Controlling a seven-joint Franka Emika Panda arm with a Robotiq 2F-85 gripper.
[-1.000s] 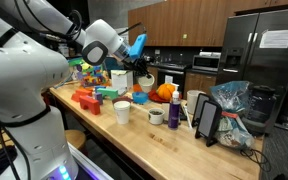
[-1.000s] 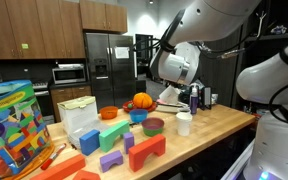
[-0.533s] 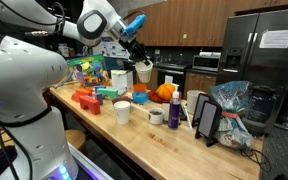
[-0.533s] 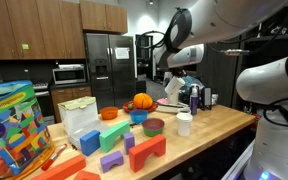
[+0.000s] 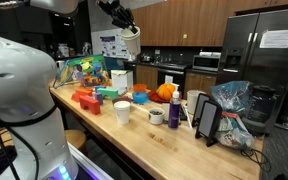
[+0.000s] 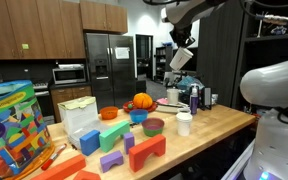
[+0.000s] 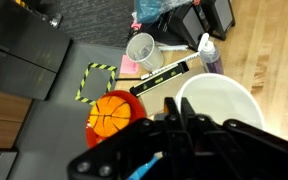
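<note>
My gripper [image 5: 125, 22] is raised high above the wooden counter [image 5: 179, 145], shut on the rim of a white cup [image 5: 132, 32]. In an exterior view the gripper [image 6: 180, 46] hangs near the top of the frame, and the white cup [image 6: 181, 59] tilts below it. In the wrist view the gripper [image 7: 180, 108] has its black fingers [image 7: 170, 112] pinched over the edge of the white cup [image 7: 222, 98]. Far below lie an orange ball [image 7: 117, 114] and another white cup [image 7: 140, 48].
On the counter stand a white cup [image 5: 122, 111], a mug [image 5: 156, 116], a purple bottle [image 5: 174, 113], an orange ball [image 5: 164, 92], red blocks [image 5: 87, 100] and a tablet on a stand [image 5: 208, 120]. A toy box [image 6: 14, 125] and coloured blocks [image 6: 146, 151] sit nearer the camera.
The arm has swung upward from just above the counter's things to near the top of both exterior views, carrying the white cup with it. The jaws stayed shut.
</note>
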